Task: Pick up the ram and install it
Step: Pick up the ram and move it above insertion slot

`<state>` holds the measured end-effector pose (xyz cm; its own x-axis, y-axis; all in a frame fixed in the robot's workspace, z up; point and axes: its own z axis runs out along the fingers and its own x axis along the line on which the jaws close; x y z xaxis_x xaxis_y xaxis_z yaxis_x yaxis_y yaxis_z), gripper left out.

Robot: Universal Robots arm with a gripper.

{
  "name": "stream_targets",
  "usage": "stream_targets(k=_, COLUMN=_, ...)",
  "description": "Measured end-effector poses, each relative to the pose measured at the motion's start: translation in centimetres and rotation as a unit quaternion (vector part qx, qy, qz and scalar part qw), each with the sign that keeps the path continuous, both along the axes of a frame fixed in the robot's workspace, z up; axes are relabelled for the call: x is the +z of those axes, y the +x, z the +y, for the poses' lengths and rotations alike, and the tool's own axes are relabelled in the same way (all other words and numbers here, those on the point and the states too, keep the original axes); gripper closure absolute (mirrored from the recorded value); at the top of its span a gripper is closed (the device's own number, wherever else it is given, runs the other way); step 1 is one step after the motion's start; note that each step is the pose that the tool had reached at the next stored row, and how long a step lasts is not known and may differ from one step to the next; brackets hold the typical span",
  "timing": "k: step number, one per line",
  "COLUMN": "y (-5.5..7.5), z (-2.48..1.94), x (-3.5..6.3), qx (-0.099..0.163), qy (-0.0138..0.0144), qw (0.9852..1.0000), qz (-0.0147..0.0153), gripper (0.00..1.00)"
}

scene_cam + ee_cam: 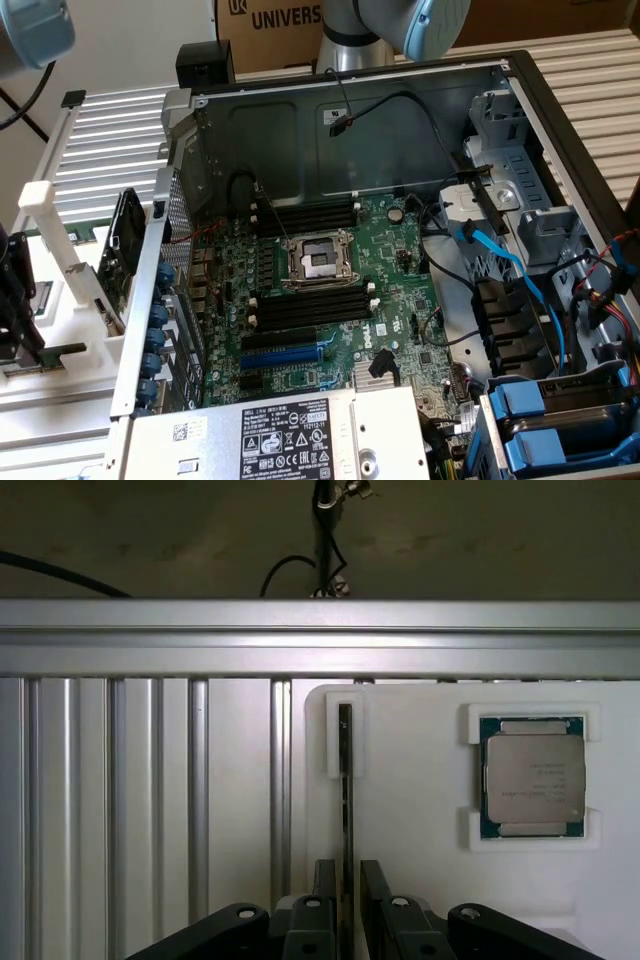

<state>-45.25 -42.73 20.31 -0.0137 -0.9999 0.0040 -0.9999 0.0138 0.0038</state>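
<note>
The ram stands on edge in a slot of a white holder, seen as a thin dark strip. My gripper straddles its near end, one black finger on each side, open, with a small gap still showing beside the stick. In the exterior view the gripper is at the far left edge over the white holder, and a green end of the ram pokes out beside it. The motherboard lies in the open computer case, with long black memory slots beside the processor socket.
A processor chip sits in its own pocket of the white holder, beside the ram. Ribbed aluminium rails border the holder. The case wall stands between holder and motherboard. Cables, drive bays and a power supply crowd the case.
</note>
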Motion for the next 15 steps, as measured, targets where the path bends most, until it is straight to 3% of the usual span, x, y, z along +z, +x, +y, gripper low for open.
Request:
stream_targets(k=6, y=0.00, z=0.00, x=0.00, qx=0.000, qy=0.0000, qw=1.0000, qz=0.0000, gripper=0.78)
stream_targets(k=8, y=0.00, z=0.00, x=0.00, qx=0.000, qy=0.0000, qw=1.0000, qz=0.0000, gripper=0.88)
stream_targets(k=15, y=0.00, z=0.00, x=0.00, qx=0.000, qy=0.0000, qw=1.0000, qz=0.0000, gripper=0.88)
